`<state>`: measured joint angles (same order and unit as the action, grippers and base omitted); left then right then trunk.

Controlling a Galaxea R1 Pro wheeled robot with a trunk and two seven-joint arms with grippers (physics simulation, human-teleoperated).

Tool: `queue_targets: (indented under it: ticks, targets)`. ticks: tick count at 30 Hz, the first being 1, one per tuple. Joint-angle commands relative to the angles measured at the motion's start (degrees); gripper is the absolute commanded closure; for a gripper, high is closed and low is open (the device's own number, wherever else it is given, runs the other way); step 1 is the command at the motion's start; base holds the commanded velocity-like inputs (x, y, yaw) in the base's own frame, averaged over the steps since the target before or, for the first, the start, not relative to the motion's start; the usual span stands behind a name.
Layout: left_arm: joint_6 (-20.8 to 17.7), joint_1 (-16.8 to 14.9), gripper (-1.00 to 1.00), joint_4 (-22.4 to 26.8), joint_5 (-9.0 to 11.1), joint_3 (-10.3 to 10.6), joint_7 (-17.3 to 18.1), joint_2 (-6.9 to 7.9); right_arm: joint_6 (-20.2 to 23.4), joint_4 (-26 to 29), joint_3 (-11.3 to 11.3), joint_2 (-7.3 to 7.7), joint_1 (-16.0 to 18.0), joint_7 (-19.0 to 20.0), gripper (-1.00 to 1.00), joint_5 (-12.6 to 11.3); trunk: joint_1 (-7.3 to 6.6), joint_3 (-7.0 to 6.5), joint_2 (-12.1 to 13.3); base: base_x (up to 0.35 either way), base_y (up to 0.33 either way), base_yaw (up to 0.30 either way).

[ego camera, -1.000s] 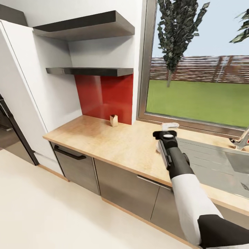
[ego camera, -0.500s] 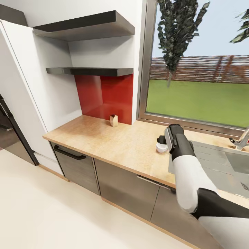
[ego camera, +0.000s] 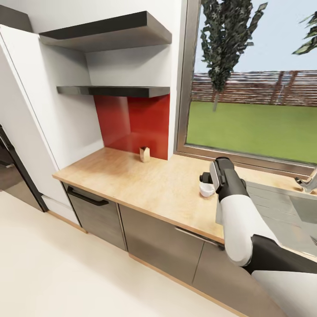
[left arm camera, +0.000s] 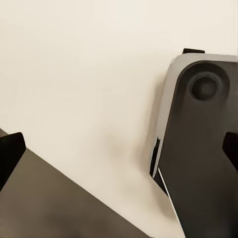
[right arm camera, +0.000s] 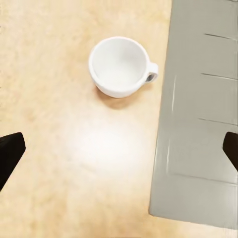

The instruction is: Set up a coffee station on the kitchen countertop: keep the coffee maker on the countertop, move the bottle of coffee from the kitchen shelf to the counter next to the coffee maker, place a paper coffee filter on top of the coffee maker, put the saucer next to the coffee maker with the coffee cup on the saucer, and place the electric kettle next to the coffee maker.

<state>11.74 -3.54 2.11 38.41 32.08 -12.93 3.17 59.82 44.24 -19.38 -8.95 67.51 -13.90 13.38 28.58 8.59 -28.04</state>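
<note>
The right gripper (right arm camera: 119, 153) is open, its two dark fingertips (right arm camera: 10, 151) spread wide with nothing between them, pointing down at the counter (ego camera: 145, 180). The right arm (ego camera: 235, 211) reaches forward from the near right, forearm raised and wrist bent downward over the counter's right part. The left gripper (left arm camera: 119, 148) is also spread, empty, and faces a pale floor and a dark robot housing (left arm camera: 198, 144).

The counter runs from a white tall cabinet (ego camera: 26, 114) on the left to a grey sink drainboard (ego camera: 281, 207) on the right. Two dark shelves (ego camera: 114, 90) hang above its far left part, and a window (ego camera: 251, 79) spans the far right.

The coffee cup (right arm camera: 120, 67) stands upright on the counter just left of the drainboard edge, handle toward the drainboard. It lies beyond the right gripper's fingertips, not between them. A small tan block (ego camera: 144, 153) stands far left against the red backsplash (ego camera: 136, 123).
</note>
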Motion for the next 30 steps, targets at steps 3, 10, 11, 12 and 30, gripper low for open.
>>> queue_targets:
  ticks: [3, 10, 11, 12, 30]
  targets:
    - [0.07, -0.04, -1.0, 0.09, 0.35, 0.5, -0.25, 0.03, 0.18, -0.01, -0.23, -0.14, 0.08, 0.1, -1.0, 0.36, 0.05, 0.11, -0.1, 0.299, 0.0, 0.0]
    - [0.19, -0.02, -1.0, 0.09, 0.35, 0.59, -0.25, -0.01, 0.18, -0.03, -0.22, -0.14, 0.08, 0.09, -1.0, 0.5, 0.05, 0.11, -0.1, 0.327, 0.0, 0.0]
    - [0.2, -0.02, -1.0, 0.09, 0.35, 0.6, -0.25, -0.01, 0.18, -0.03, -0.19, -0.14, 0.08, 0.09, -1.0, 0.53, 0.05, 0.11, -0.1, 0.334, 0.0, 0.0]
    - [0.2, -0.01, -1.0, 0.09, 0.35, 0.6, -0.25, -0.01, 0.18, -0.03, -0.17, -0.12, 0.08, 0.08, -1.0, 0.56, 0.05, 0.11, -0.1, 0.335, 0.0, 0.0]
    - [0.25, 0.02, -1.0, 0.0, 0.34, 0.62, -0.25, 0.05, 0.18, -1.1, -0.22, 0.07, 0.08, 0.01, -1.0, 0.68, 0.05, 0.11, -0.1, 0.298, -0.019, -0.037]
